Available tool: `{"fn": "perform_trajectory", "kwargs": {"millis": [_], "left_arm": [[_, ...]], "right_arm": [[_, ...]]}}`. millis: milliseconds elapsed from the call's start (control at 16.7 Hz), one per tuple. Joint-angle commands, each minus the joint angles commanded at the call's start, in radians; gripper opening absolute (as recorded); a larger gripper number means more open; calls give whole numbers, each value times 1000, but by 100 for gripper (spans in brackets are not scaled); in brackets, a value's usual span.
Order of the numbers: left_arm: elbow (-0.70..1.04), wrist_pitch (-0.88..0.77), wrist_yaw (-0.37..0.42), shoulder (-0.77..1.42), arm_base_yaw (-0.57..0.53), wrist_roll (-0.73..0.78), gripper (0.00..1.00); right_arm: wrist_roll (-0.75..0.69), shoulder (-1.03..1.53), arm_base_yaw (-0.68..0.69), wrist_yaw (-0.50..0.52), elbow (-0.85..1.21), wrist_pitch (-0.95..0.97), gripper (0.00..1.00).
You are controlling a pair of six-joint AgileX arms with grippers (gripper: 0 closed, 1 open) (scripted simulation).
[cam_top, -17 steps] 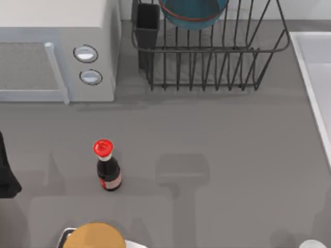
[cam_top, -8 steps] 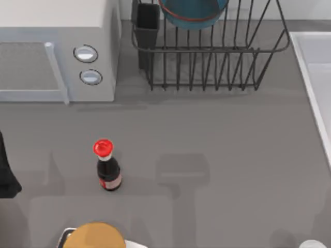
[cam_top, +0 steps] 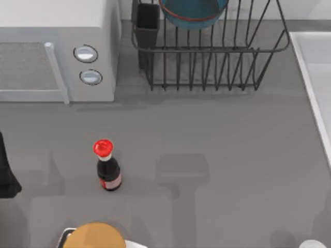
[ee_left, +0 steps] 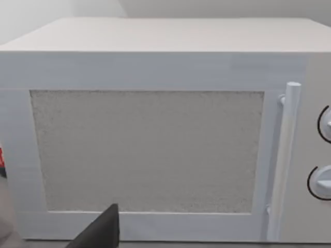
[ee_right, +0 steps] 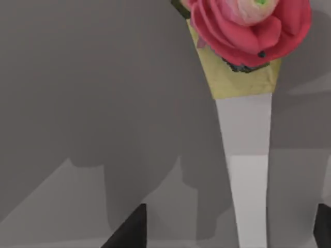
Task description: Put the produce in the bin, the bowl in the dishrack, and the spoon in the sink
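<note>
The teal-blue bowl (cam_top: pixel 192 11) with its reddish rim stands inside the black wire dishrack (cam_top: pixel 209 57) at the back of the table. The pale sink (cam_top: pixel 316 67) runs along the right edge. The produce, the spoon and the bin are out of view. My left arm (cam_top: pixel 6 170) is parked at the left edge; in the left wrist view one dark finger (ee_left: pixel 101 231) points at the microwave door. My right gripper (ee_right: pixel 227 230) is open, its fingers spread wide above the grey table, facing a pink flower (ee_right: pixel 251 26) on a white stem.
A white microwave (cam_top: pixel 57 49) with two knobs fills the back left. A red-capped dark sauce bottle (cam_top: pixel 107 168) stands left of centre. A tan round item (cam_top: pixel 94 237) sits on a plate at the front edge. A dark utensil cup (cam_top: pixel 147 23) hangs on the rack's left corner.
</note>
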Motion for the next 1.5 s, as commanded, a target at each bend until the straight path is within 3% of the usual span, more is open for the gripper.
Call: {"fn": "perform_trajectory", "kwargs": {"millis": [360,420,660,1080,1500], "left_arm": [[0,0,0,0,0,0,100],[0,0,0,0,0,0,100],[0,0,0,0,0,0,100],[0,0,0,0,0,0,100],[0,0,0,0,0,0,100]], "right_arm": [[0,0,0,0,0,0,0],[40,-69,4,-1,38,-107,0],[34,-96,0,-1,95,-181,0],[31,-220,-2,-1,292,-529,0],[34,-238,0,-1,314,-556,0]]}}
